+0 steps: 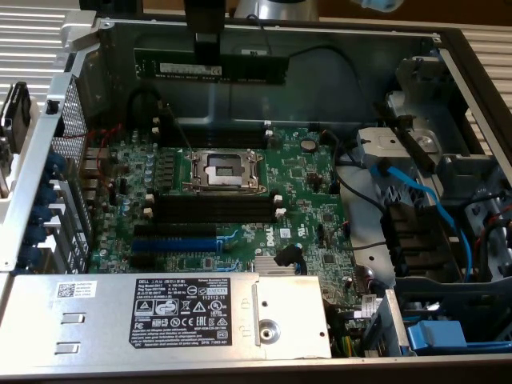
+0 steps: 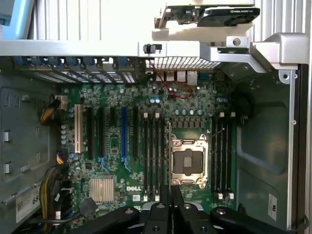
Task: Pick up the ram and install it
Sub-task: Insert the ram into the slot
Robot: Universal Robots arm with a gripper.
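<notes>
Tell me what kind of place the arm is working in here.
The inside of an opened desktop computer case, probably on a repair or assembly bench. It shows a green motherboard with an empty processor socket, a labelled power supply, and the ram held up by the gripper.

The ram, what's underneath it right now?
The ram, held in the end effector, hangs over the motherboard, near the empty memory slots and CPU socket. In the wrist view, the end effector covers the board directly beneath.
</notes>
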